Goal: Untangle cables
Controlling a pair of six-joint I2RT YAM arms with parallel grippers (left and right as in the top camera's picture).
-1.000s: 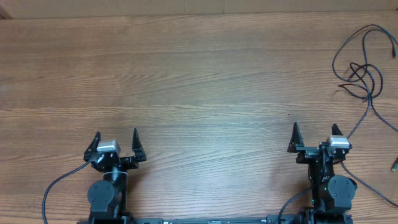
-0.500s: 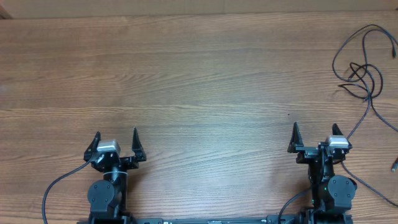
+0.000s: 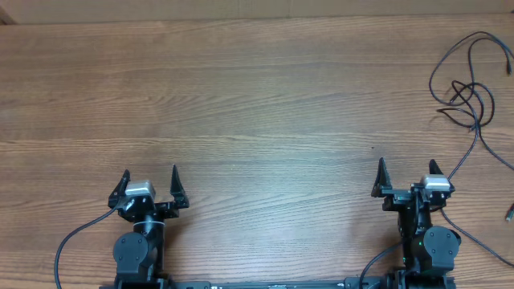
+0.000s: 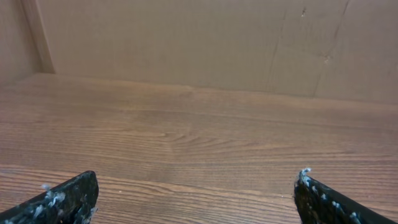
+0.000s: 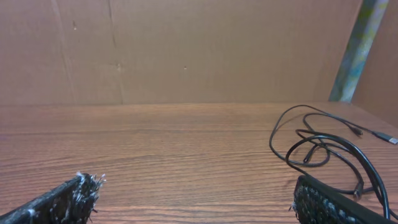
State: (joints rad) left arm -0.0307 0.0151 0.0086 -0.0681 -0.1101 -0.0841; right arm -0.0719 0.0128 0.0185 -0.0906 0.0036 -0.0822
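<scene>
The cables (image 3: 470, 88) are thin black cords, loosely looped and crossing each other, at the far right of the wooden table. They also show in the right wrist view (image 5: 323, 146), ahead and to the right of the fingers. One strand runs down past my right gripper (image 3: 407, 167), which is open and empty at the near right edge. My left gripper (image 3: 150, 174) is open and empty at the near left, far from the cables. The left wrist view shows only bare wood between its fingers (image 4: 196, 186).
A brown cardboard wall (image 5: 186, 50) stands behind the table. A small plug end (image 3: 509, 213) lies at the right edge. Thicker black arm wires (image 3: 68, 245) curve near both arm bases.
</scene>
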